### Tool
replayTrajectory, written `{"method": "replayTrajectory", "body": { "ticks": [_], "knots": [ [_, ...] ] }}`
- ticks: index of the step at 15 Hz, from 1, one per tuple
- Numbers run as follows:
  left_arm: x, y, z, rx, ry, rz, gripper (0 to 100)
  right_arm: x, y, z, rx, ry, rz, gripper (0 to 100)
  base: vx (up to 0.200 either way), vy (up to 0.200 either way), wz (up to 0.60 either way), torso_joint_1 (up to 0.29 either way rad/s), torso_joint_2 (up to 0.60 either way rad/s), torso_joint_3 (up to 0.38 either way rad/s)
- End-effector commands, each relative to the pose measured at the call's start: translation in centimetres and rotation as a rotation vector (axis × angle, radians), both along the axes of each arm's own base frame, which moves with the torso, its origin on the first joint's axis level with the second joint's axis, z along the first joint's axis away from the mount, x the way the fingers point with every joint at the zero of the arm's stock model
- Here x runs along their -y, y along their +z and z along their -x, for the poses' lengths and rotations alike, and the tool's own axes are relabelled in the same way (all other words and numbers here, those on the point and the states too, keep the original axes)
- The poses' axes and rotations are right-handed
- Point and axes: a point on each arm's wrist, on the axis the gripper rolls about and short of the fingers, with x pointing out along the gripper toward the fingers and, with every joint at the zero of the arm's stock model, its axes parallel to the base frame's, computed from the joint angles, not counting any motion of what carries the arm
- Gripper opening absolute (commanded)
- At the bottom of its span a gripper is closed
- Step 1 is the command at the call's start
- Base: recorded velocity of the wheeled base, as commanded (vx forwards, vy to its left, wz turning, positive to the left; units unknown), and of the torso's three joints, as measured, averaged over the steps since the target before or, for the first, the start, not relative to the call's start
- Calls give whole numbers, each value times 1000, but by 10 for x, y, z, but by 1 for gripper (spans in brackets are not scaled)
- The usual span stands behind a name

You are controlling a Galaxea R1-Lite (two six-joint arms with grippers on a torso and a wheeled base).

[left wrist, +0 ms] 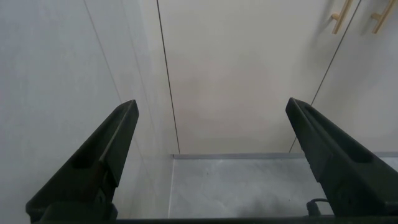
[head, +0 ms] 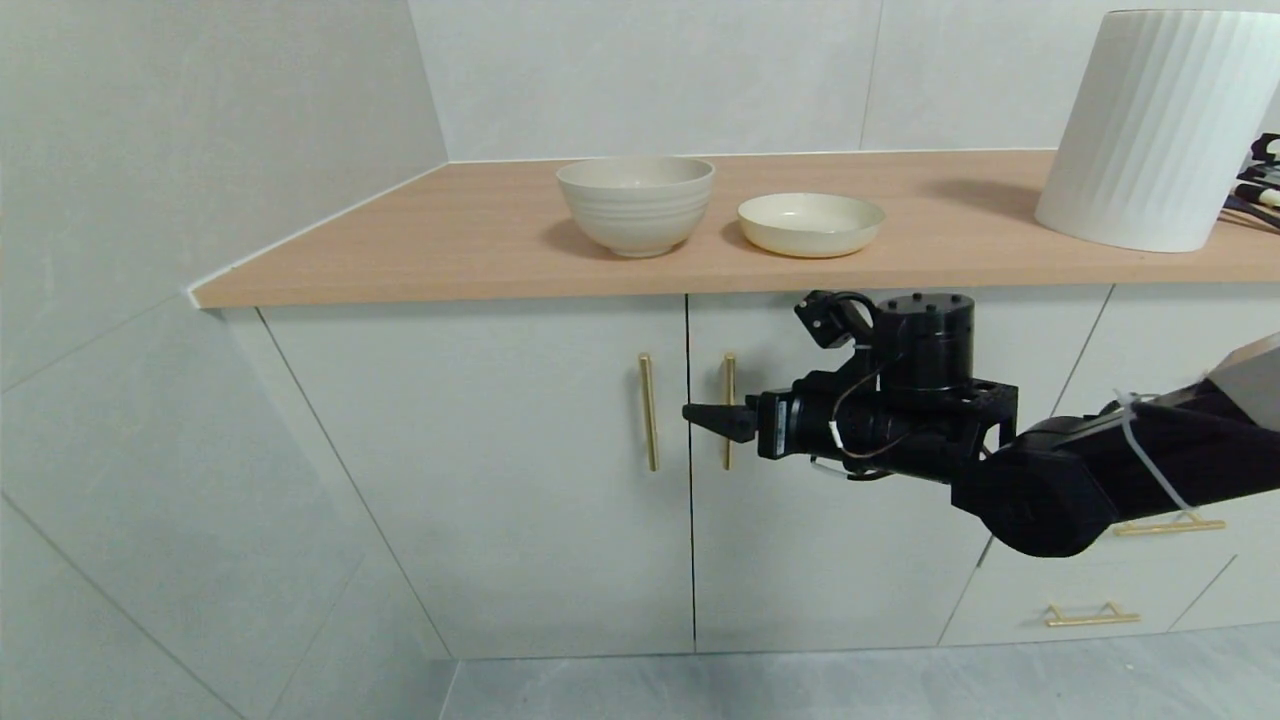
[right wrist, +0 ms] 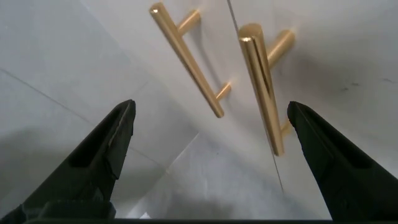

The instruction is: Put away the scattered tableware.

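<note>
1. Tableware waits on the counter point(head: 400, 250): a ribbed bowl point(head: 635, 205) and a shallow dish point(head: 810, 222) stand side by side, apart, near the front edge, above the seam of the cabinet point(head: 480, 480) doors.
2. Below them, the right gripper point(head: 703, 416) is held level at the two brass pulls, the left handle point(head: 649, 412) and the right handle point(head: 729, 400). In the head view its fingertips cross the right handle and reach the seam. Its jaws are spread wide and grip nothing. The right wrist view shows both handles ahead, within the span of the fingers.
3. The left gripper point(left wrist: 211, 162) hangs low, jaws equally wide and empty, facing the cabinet's foot and the floor point(left wrist: 236, 186).
4. At the counter's far right stands a ribbed white tub point(head: 1160, 130), well clear of the dishes.
5. The step in hand appears to be opening a door so the dishes can go inside.
6. With the handles so close together, closing now could pinch both and jam the doors, or catch the wrong one.
7. A shallow bite on the slim bar could slip off under the pull.
8. A door swinging out could strike the arm if it does not follow the arc.
</note>
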Motion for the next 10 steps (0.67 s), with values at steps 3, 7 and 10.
{"method": "replayTrajectory", "body": {
  "ticks": [3,7,10],
  "knots": [
    [0,0,0,0,0,0,100,-5,-21,-8,-33,-2,14,100,0,0,0,0,0,0],
    [0,0,0,0,0,0,100,-9,-22,-14,-40,-13,-54,100,0,0,0,0,0,0],
    [0,0,0,0,0,0,100,-10,-22,-14,-37,-11,-64,100,0,0,0,0,0,0]
  ]
}}
